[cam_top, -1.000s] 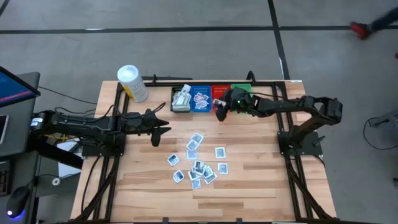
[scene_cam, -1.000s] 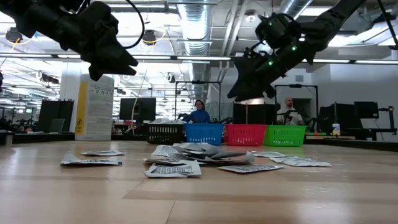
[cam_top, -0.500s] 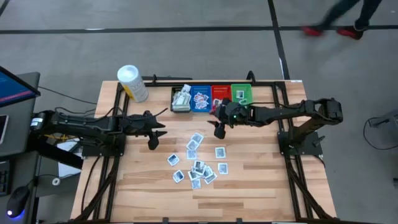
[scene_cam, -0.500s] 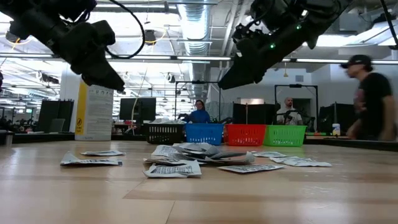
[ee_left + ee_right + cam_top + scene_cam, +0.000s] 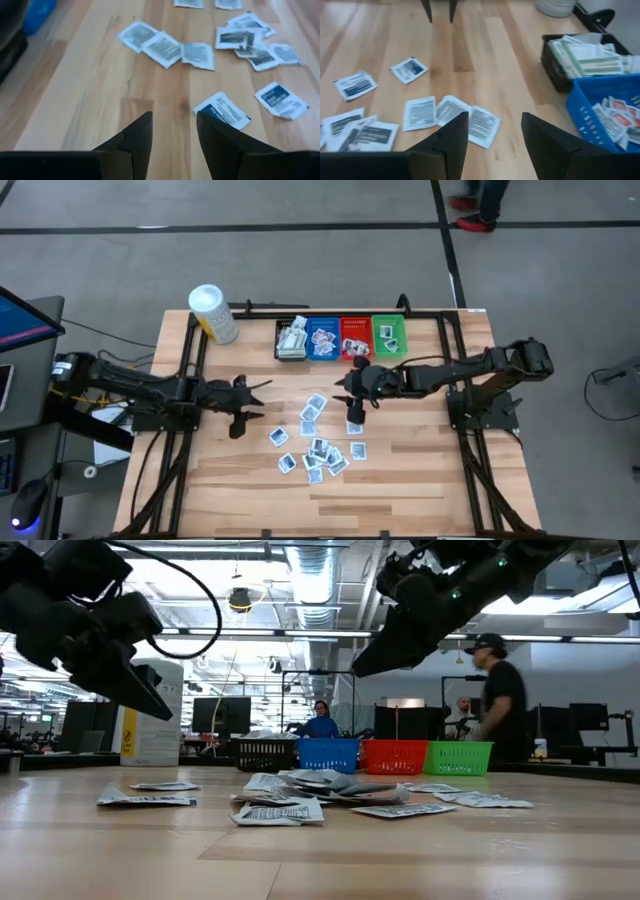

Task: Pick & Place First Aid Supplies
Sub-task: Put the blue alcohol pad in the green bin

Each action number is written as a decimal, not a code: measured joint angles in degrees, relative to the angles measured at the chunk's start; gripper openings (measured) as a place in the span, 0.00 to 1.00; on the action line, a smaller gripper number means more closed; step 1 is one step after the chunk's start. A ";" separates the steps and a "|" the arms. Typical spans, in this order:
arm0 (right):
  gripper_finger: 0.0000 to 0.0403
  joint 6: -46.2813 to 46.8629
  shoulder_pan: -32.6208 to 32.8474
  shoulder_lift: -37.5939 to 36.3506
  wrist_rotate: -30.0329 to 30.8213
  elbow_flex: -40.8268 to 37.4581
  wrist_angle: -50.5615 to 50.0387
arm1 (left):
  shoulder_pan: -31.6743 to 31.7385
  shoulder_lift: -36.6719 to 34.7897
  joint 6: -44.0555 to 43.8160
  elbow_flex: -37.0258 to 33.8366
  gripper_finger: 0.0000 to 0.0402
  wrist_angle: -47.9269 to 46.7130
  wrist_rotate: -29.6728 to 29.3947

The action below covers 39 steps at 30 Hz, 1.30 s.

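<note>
Both arms over the counter (image 5: 420, 470), mid-pick. Left tool (image 5: 243, 408) hangs just left of the packet scatter, fingers (image 5: 135, 137) parted, nothing between them. Right tool (image 5: 352, 406) sits above the scatter's upper right edge, fingers (image 5: 451, 135) parted too, empty.

First aid supplies: loose packets (image 5: 318, 448) spread flat mid-counter, a few overlapping in a small heap, others single. More already sorted in the black bin (image 5: 291, 340), blue bin (image 5: 322, 338), red bin (image 5: 355, 338) and green bin (image 5: 388, 332) along the far edge. White tub (image 5: 212, 312) stands at the far left, apart from all this.

Step in hand, my read: each tool dropping onto a single packet. To do it well, go for a lone packet, not the heap; left tool has a blue-marked packet (image 5: 222, 110) just ahead of its fingers. Packets lie dead flat, so fingers need to straddle the short side and pinch an edge. That packet's long axis runs slantwise to the finger gap; wrist would need a turn. Elsewhere long axes point every which way.

A person walks by in the room behind (image 5: 497, 700).
</note>
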 joint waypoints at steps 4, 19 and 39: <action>0.44 1.25 1.94 0.00 0.96 0.00 0.01 | -2.52 1.54 4.92 -1.72 0.38 5.53 -0.70; 0.44 6.26 7.23 0.00 3.06 0.00 -0.01 | -10.31 23.21 14.46 -2.53 0.38 24.23 -0.60; 0.44 7.57 8.47 0.00 4.46 0.00 0.01 | -10.42 38.06 13.60 -2.36 0.38 41.95 -0.54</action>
